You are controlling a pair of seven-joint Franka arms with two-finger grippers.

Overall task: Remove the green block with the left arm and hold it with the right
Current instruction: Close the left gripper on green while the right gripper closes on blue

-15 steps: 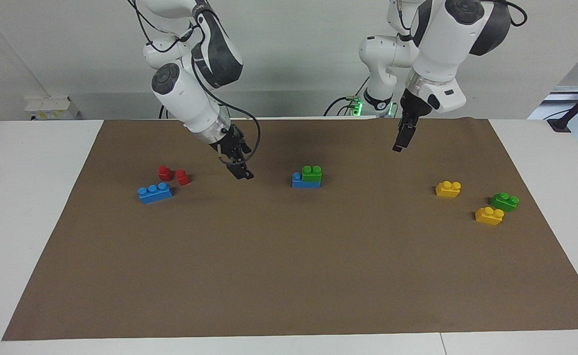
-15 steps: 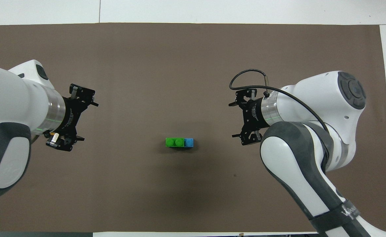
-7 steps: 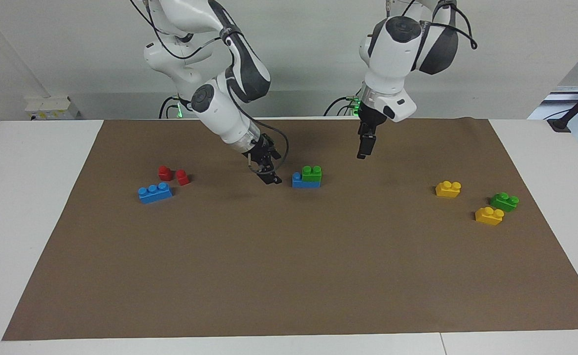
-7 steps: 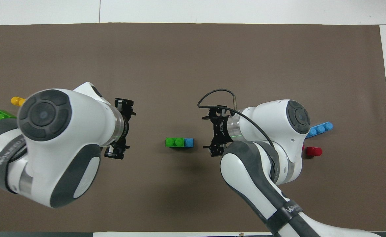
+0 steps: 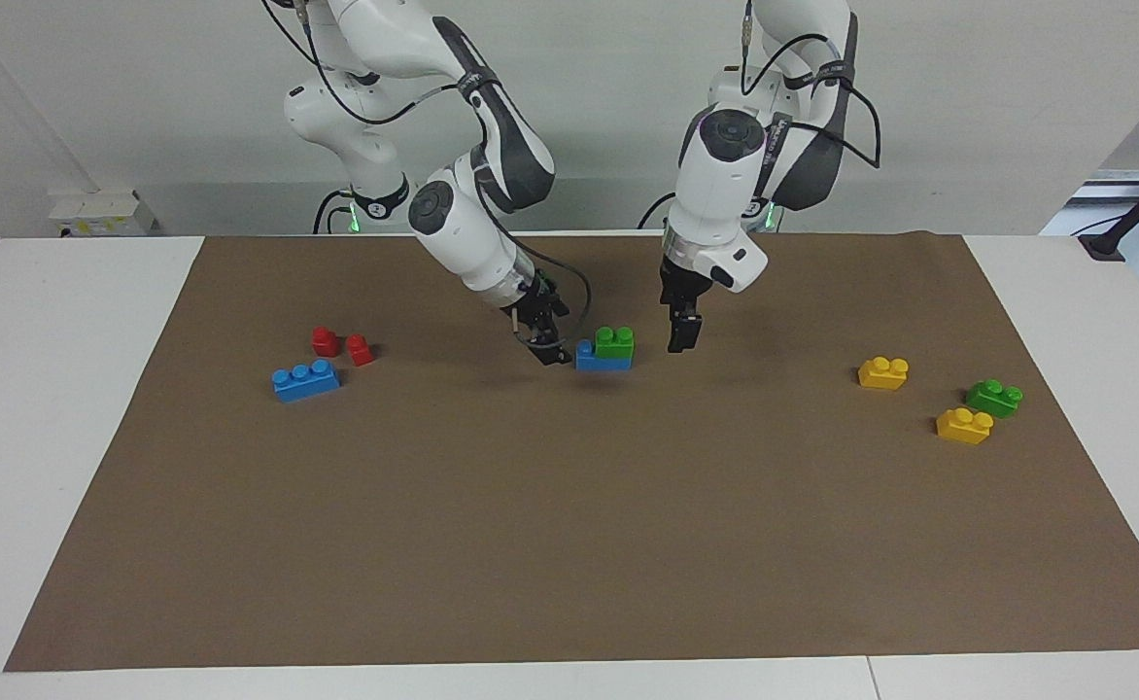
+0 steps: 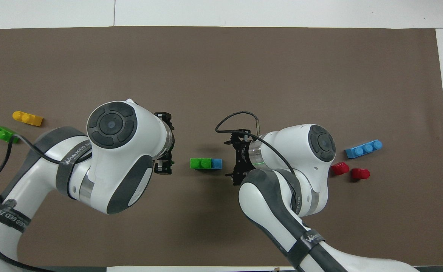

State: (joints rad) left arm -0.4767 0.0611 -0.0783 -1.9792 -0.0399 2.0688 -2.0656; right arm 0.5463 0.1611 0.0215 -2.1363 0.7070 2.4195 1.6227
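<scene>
A green block (image 5: 614,340) with two studs sits on one end of a blue brick (image 5: 589,361) in the middle of the brown mat. The pair also shows in the overhead view, green block (image 6: 200,163) on blue brick (image 6: 216,163). My right gripper (image 5: 552,352) hovers above the mat, close beside the blue brick's bare end. My left gripper (image 5: 678,337) hangs well above the mat beside the green block's end, a small gap away. In the overhead view the left gripper (image 6: 163,166) and right gripper (image 6: 236,158) flank the stack.
Toward the right arm's end lie a loose blue brick (image 5: 306,379) and two red blocks (image 5: 326,340) (image 5: 361,350). Toward the left arm's end lie two yellow bricks (image 5: 883,372) (image 5: 964,426) and a second green brick (image 5: 994,397). The mat (image 5: 569,544) covers most of the white table.
Both grippers have moved inward from the two ends of the mat and lower, closing on the green-and-blue stack. The stack and the other bricks have not moved.
</scene>
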